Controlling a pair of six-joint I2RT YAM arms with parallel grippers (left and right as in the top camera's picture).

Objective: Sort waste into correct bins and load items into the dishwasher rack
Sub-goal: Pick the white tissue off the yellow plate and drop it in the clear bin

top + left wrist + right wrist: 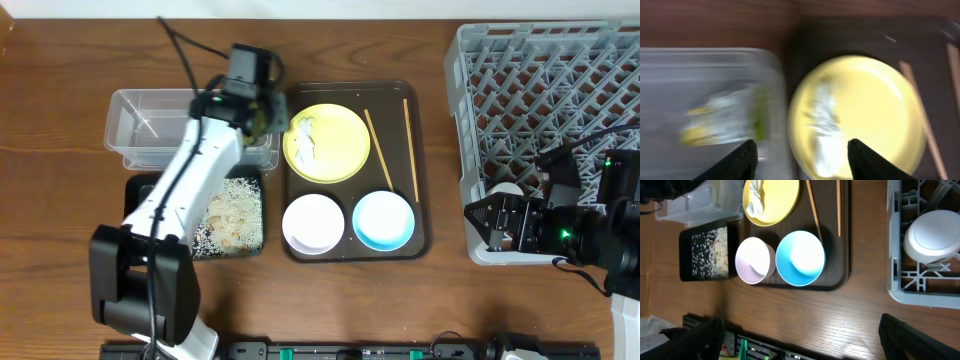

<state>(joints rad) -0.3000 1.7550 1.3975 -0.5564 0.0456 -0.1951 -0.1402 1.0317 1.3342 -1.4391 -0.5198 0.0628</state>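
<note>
Waste, left to right: blurred green wrapper lies in the clear tub left of the yellow plate. Crumpled white paper rests on the plate below my left claw, which is spread and empty. Next, I judge, I should descend and pinch it. Far right of the plate, my right claw gapes, holding nothing.

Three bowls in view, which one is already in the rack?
The white bowl lying upside down in the grey rack. The other white bowl and the blue bowl sit upright on the brown tray.
</note>
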